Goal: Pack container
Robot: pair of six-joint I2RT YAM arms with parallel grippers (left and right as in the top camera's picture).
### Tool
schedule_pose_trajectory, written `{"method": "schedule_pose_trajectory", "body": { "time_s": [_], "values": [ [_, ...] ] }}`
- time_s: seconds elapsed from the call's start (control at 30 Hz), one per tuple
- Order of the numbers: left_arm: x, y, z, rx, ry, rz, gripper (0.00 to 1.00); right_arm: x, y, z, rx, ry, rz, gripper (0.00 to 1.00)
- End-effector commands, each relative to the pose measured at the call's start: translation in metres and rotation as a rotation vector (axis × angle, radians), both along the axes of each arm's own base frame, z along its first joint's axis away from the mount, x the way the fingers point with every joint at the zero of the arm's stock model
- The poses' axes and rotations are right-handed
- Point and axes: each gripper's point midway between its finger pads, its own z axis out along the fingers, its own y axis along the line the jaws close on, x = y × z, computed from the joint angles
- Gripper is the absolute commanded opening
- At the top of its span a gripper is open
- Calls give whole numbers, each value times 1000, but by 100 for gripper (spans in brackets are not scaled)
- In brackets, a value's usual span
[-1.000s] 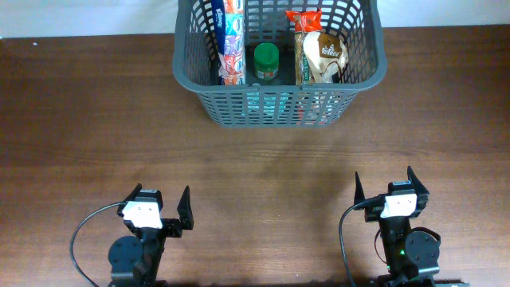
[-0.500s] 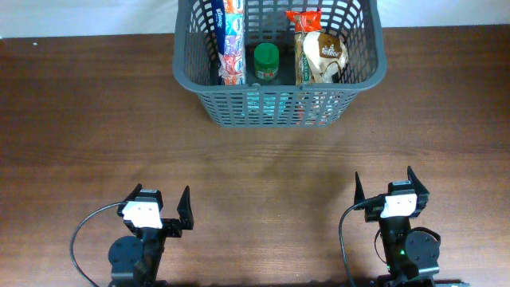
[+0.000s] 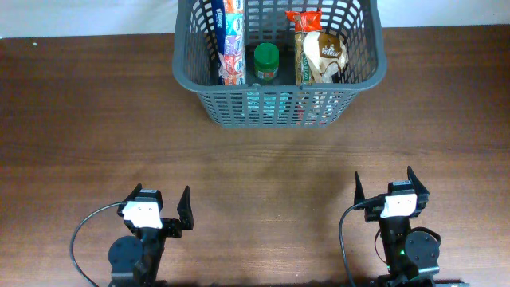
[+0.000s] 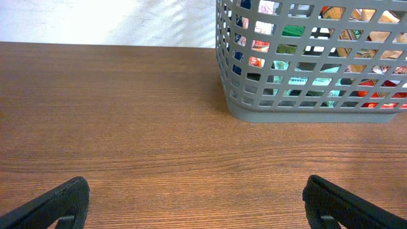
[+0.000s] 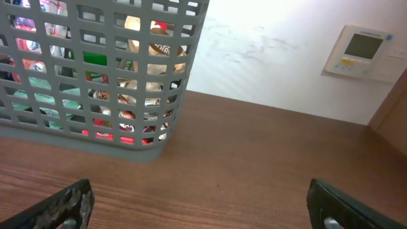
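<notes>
- Claws are resting spread wide and gripping nothing: your left gripper point(image 3: 159, 201) and right gripper point(image 3: 384, 185) are sitting at the near edge of the table point(image 3: 80, 119).
- Well apart from both, the container point(image 3: 279, 108) is standing at the far middle, and you are seeing a green-lidded jar point(image 3: 266, 62) between a tall packet point(image 3: 229, 40) and a snack bag point(image 3: 319, 52) inside.

Overhead view: the container point(image 3: 279, 108) far rim is cut off at the 12 o'clock edge. Left wrist view: it exits at 1 to 3 o'clock. The contents point(image 4: 292, 30) there appear only as fragments behind the lattice.
</notes>
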Motion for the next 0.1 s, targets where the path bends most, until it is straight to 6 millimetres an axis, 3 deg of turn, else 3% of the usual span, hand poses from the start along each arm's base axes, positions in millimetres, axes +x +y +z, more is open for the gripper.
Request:
{"method": "schedule_pose_trajectory", "body": {
  "time_s": [0.0, 0.07],
  "values": [
    [0, -1, 0, 8, -7, -9, 99, 0, 3, -3, 8, 3, 14, 99],
    [0, -1, 0, 8, -7, -9, 99, 0, 3, -3, 8, 3, 14, 99]
  ]
}}
